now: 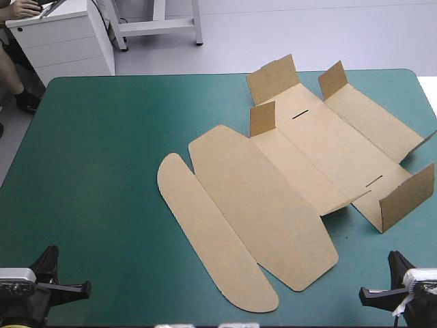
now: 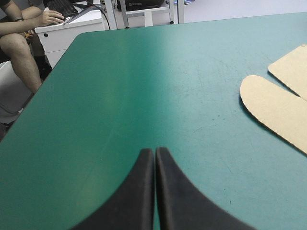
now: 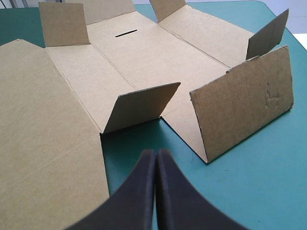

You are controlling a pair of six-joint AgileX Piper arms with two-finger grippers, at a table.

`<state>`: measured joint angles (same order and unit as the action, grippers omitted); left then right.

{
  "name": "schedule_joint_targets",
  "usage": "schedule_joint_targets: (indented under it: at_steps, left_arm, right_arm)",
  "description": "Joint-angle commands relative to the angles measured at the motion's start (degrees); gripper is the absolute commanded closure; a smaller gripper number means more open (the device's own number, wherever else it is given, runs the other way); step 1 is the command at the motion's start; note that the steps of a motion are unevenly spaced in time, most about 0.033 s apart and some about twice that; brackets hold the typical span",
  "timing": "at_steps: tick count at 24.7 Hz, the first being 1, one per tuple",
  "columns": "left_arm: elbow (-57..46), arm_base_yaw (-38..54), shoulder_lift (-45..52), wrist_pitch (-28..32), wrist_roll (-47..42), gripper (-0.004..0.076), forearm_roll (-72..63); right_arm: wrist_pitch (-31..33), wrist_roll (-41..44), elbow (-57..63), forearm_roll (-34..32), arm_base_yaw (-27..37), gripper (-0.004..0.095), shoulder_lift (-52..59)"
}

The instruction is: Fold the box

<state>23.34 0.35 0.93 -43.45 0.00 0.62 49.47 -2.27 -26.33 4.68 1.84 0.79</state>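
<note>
Left pincer [image 2: 154, 151], two broad black curved fin fingers: pressed together in one pointed arch, holding nothing, over bare cover by the bench's near left corner. Right pincer [image 3: 156, 152], same pattern: likewise together and empty, by the near right corner, pointing at the box's nearest tilted tab. Bench [image 1: 102, 171], teal-green cover: smooth, matte, faintly scuffed. Box [image 1: 273, 171], one cut sheet of plain brown board: lies diagonally on the right half of the bench, reaching toward the far right corner, apart from both pincers. Parts: long tongue flap [image 1: 205, 232] with rounded ends, flat, nearest the left pincer; broad lid panel [image 1: 259, 212] with angled corners, flat, joined to the tongue by a crease; base panel with two thin slots [image 1: 300, 114]; small squarish corner tabs [image 1: 262, 118], standing up; one side wall [image 3: 244, 103], half raised near the right pincer, its face bearing a shallow dent, its cut edges rough. Status, as judged: folding barely begun, no wall tucked, nothing gripped. Next move likely calls for the right pincer to part, take the half-raised wall by its thin top edge and turn it along the scored crease. The board looks stiff but springy, so a released wall may fall back.
</note>
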Motion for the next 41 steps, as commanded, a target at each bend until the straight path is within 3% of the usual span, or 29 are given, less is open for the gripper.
schedule_joint_targets:
  at_steps: [1, 18, 23, 27, 30, 33, 37, 41]
  left_arm:
    - [1.4, -0.3, 0.8, 4.4, -0.5, 0.0734, -0.2]
    - [1.4, -0.3, 0.8, 4.4, -0.5, 0.0734, -0.2]
    - [1.4, -0.3, 0.8, 4.4, -0.5, 0.0734, -0.2]
    - [1.4, -0.3, 0.8, 4.4, -0.5, 0.0734, -0.2]
    - [1.4, -0.3, 0.8, 4.4, -0.5, 0.0734, -0.2]
    - [1.4, -0.3, 0.8, 4.4, -0.5, 0.0734, -0.2]
    - [1.4, -0.3, 0.8, 4.4, -0.5, 0.0734, -0.2]
    - [1.4, -0.3, 0.8, 4.4, -0.5, 0.0734, -0.2]
  right_arm:
    - [-4.7, -0.5, -1.3, -0.1, 0.0, 0.0928, 1.2]
    - [-4.7, -0.5, -1.3, 0.1, 0.0, 0.0926, 1.2]
    - [-4.7, -0.5, -1.3, 0.1, 0.0, 0.0868, 1.2]
    - [-4.7, -0.5, -1.3, 0.1, 0.0, 0.0702, 1.2]
    - [-4.7, -0.5, -1.3, 0.1, 0.0, 0.0406, 1.2]
    - [-4.7, -0.4, -1.3, 0.0, 0.0, 0.0239, 1.2]
    - [-4.7, 1.1, -1.3, -0.2, 0.0, 0.022, 1.2]
    - [-4.9, 12.3, -2.0, -0.5, 0.0, 0.022, 0.0]
